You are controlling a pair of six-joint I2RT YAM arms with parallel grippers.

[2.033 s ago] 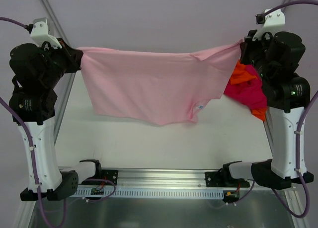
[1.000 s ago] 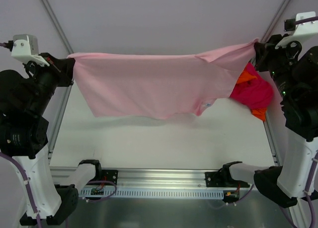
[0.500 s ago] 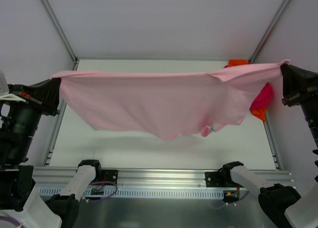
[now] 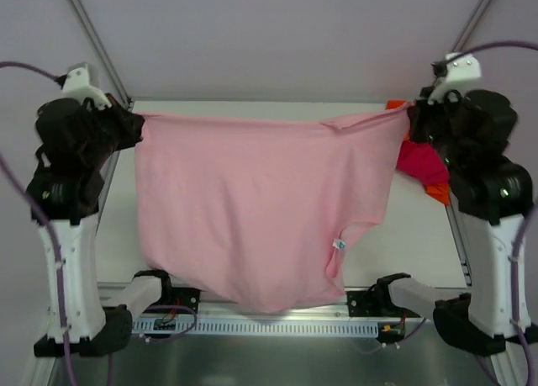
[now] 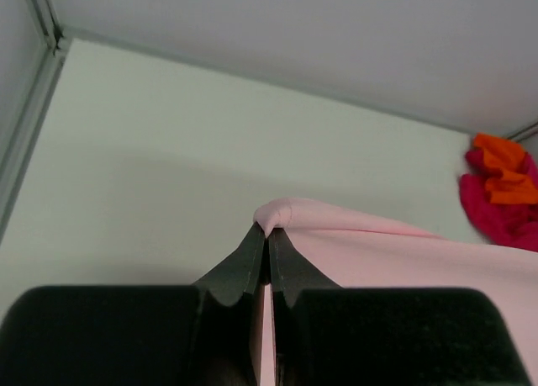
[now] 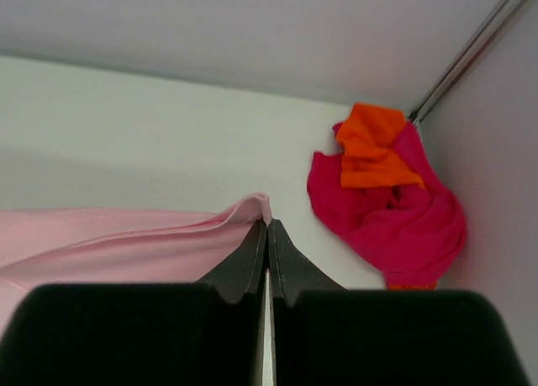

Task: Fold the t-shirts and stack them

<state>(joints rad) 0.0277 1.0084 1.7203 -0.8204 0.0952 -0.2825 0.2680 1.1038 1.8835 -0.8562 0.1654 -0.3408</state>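
Pink t-shirt [image 4: 261, 209] hangs full length in the air, hem over the near rail [image 4: 294, 325]; half a second ago it was stretched wide. Left gripper [image 5: 267, 233] and right gripper [image 6: 267, 226] each pinch a top corner. Likely next: lay it flat on table [image 4: 420, 243].

The left arm [image 4: 67, 193] and right arm [image 4: 496, 193] show white links [image 4: 80, 268], black joints [image 4: 71, 138], purple cables [image 4: 504, 43], seemingly black jaws.

T-shirt [image 4: 252, 209]: centre of the frame, hanging between my two tools, above the table [image 4: 420, 243].
Left tool [image 4: 134, 127]: upper left, at the t-shirt's top left corner.
Right tool [image 4: 409, 118]: upper right, at its top right corner.
Heap of shirts [image 4: 427, 169]: right edge, on the table, behind my right tool.
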